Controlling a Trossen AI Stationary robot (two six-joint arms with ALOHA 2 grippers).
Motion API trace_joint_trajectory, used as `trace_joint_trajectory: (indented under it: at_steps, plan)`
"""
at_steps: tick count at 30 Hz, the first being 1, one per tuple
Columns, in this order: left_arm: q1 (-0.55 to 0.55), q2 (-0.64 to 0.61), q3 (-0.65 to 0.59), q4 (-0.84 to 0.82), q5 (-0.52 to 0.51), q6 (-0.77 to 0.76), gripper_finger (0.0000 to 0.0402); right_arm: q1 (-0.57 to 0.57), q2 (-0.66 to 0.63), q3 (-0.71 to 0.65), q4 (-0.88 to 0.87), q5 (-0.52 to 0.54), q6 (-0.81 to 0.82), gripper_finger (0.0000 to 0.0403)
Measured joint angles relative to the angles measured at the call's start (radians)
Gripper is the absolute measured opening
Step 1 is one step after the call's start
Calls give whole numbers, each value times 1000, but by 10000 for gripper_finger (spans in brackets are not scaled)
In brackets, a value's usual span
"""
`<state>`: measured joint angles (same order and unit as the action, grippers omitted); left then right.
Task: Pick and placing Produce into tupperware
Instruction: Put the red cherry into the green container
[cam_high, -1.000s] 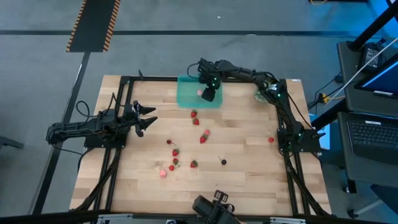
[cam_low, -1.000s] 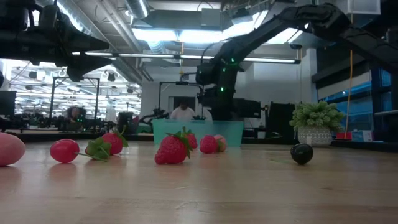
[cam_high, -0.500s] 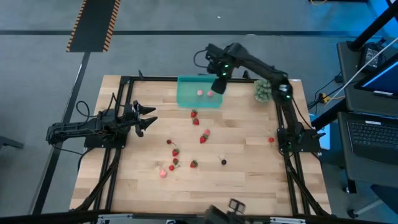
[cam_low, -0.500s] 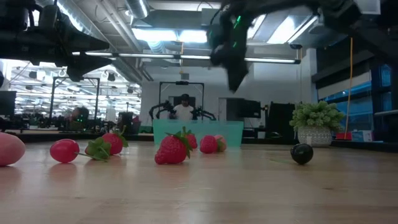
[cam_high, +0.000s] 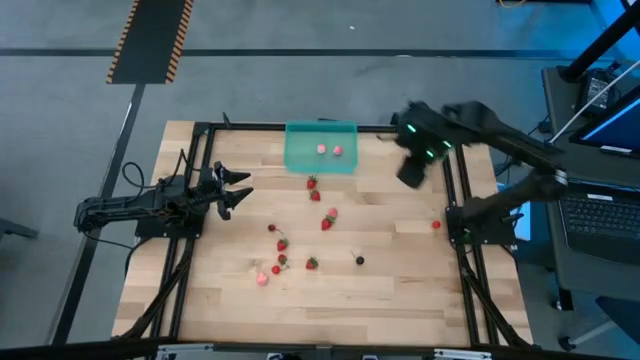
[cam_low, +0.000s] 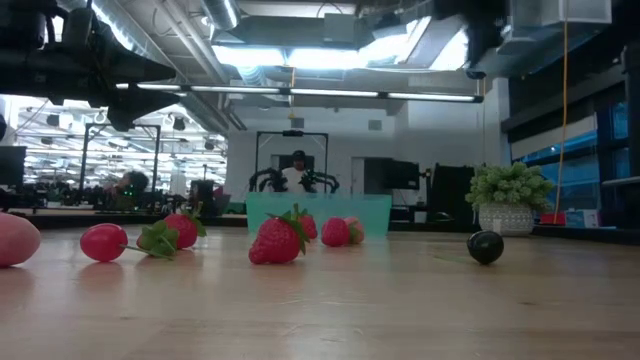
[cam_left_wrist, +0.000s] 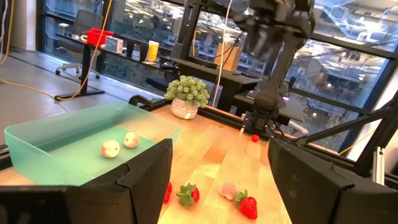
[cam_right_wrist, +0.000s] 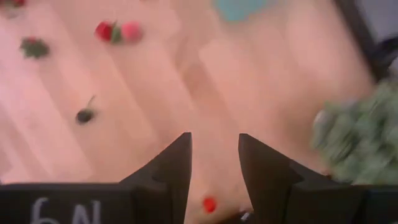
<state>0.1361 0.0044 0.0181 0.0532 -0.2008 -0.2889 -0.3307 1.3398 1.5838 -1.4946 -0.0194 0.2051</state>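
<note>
Teal-green translucent tupperware (cam_high: 321, 148); red strawberries (cam_high: 326, 222); pale pink berry (cam_high: 262, 279); dark berry (cam_high: 360, 260); light wood table (cam_high: 400, 290).

Legible text: white characters reading "6N" on the dark housing (cam_right_wrist: 59, 210) at the base of the right arm's own fingers, right wrist view. Characters partly cut off by the picture edge; nothing further readable there. No other label, brand, number or sign can be read in any view.
</note>
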Motion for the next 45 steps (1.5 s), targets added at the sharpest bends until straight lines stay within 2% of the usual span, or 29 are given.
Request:
trace_joint_trajectory:
  at_steps: [7, 10, 14, 25, 31, 36, 39, 45]
  plan:
    - [0, 0, 0, 1, -9, 2, 257, 138, -291, -314, 52, -1, 343, 135]
    - [0, 0, 0, 1, -27, 2, 257, 180, -351, -418, 55, -18, 446, 135]
    - [0, 0, 0, 3, -27, 2, 257, 224, -370, -545, 98, -61, 497, 135]
    - [0, 0, 0, 8, -27, 1, 257, 243, -279, -797, 162, -164, 443, 135]
    - [0, 0, 0, 8, -27, 1, 257, 243, -220, -823, 256, -193, 325, 135]
    - [0, 0, 0, 8, -27, 0, 257, 242, -124, -823, 253, -193, 283, 138]
    - [0, 0, 0, 8, -27, 1, 257, 242, -55, -823, 243, -199, 259, 157]
    - [0, 0, 0, 8, -27, 1, 257, 242, 49, -823, 239, -185, 178, 231]
